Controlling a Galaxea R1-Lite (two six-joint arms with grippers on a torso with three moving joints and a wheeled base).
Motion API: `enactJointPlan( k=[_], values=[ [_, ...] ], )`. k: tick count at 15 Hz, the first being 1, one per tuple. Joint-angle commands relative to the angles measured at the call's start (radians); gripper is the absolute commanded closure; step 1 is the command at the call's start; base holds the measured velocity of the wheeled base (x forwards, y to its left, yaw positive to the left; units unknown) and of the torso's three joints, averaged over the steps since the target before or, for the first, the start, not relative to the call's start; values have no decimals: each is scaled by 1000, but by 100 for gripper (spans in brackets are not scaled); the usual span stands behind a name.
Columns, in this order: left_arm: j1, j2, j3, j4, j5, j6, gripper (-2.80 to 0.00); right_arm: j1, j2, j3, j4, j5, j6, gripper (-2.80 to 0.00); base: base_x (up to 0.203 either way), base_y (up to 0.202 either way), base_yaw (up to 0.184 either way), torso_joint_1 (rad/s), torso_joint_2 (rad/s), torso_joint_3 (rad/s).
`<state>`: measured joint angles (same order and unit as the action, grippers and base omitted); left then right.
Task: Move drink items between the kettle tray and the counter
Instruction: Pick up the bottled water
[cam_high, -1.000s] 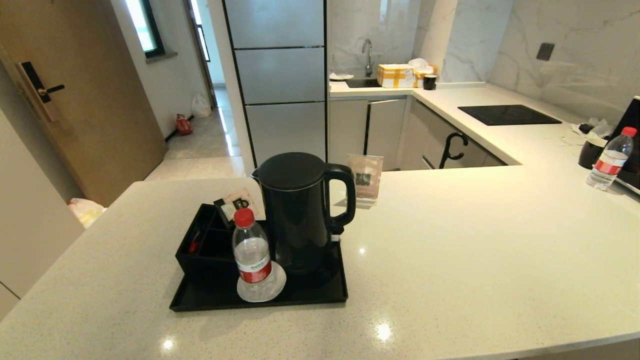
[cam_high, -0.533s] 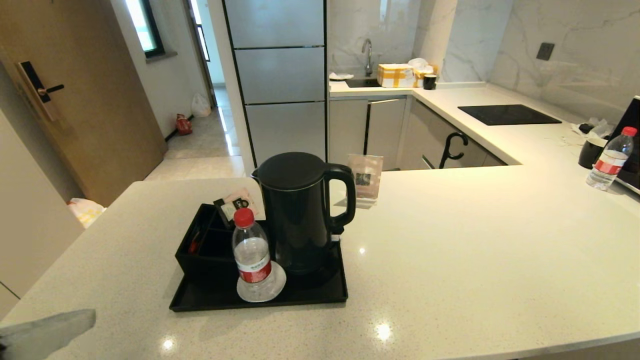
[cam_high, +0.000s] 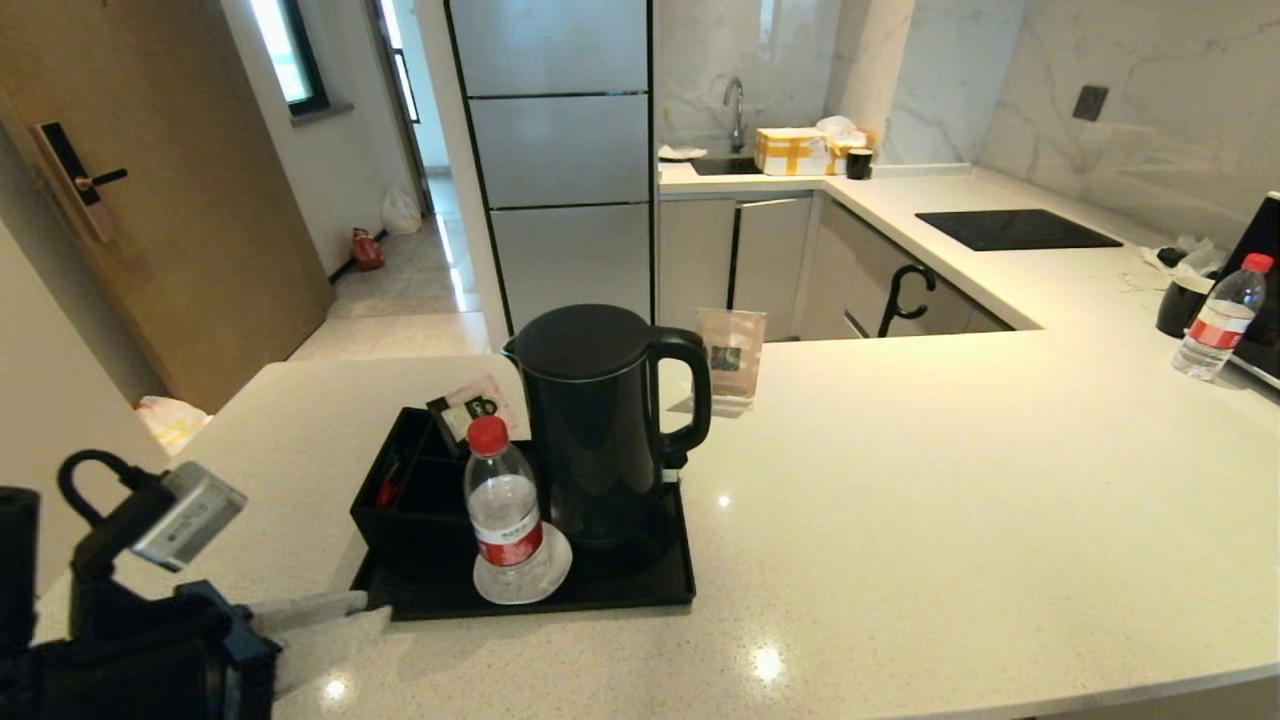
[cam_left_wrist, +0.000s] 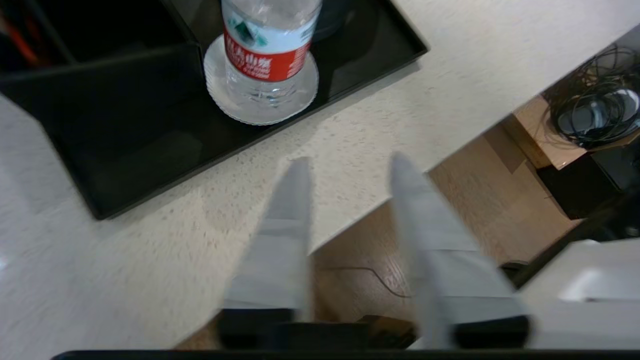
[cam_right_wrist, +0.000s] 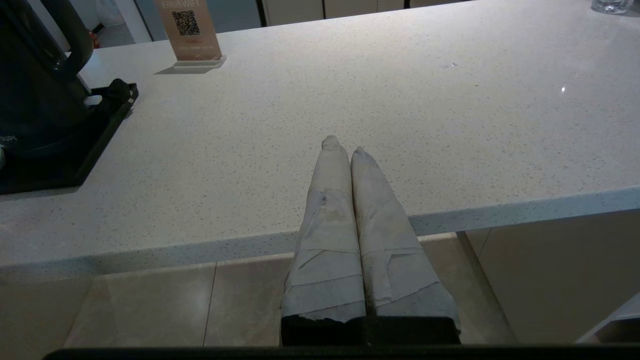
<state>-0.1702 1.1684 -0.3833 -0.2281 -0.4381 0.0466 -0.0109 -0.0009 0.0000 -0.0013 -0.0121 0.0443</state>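
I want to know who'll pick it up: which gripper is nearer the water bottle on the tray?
Left. The left gripper is over the counter edge just short of the tray holding the water bottle; the right gripper sits farther off, past the kettle.

White marble-veined walls (cam_high: 1100, 60) back the kitchen corner, where a sink tap (cam_high: 735, 100) stands near a yellow box (cam_high: 792, 151). A tall grey panelled cabinet (cam_high: 560, 150), perhaps a fridge, stands beside a daylit corridor (cam_high: 410, 260) with pale floor tiles. A wooden door (cam_high: 170, 200) stands left.
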Motion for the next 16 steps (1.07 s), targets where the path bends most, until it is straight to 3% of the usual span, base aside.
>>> enactJointPlan(
  k=[1,3,5,8,12,13,16],
  values=[
    [-6,139,70,-157,-4,1,-280,0,1,0,0,0,0,0,0,0,0,0,0,0],
    [-9,160,63,-185,-2,1,-280,0,1,0,0,0,0,0,0,0,0,0,0,0],
    [-15,290,48,-241,2,0,-280,0,1,0,0,0,0,0,0,0,0,0,0,0],
    [-45,469,54,-488,69,-3,-280,2,1,0,0,0,0,0,0,0,0,0,0,0],
    [-51,476,57,-505,82,-4,-280,2,1,0,0,0,0,0,0,0,0,0,0,0],
    [-68,494,63,-550,115,-2,-280,2,1,0,0,0,0,0,0,0,0,0,0,0],
    [-154,695,84,-914,244,3,-280,2,1,0,0,0,0,0,0,0,0,0,0,0]
  ],
)
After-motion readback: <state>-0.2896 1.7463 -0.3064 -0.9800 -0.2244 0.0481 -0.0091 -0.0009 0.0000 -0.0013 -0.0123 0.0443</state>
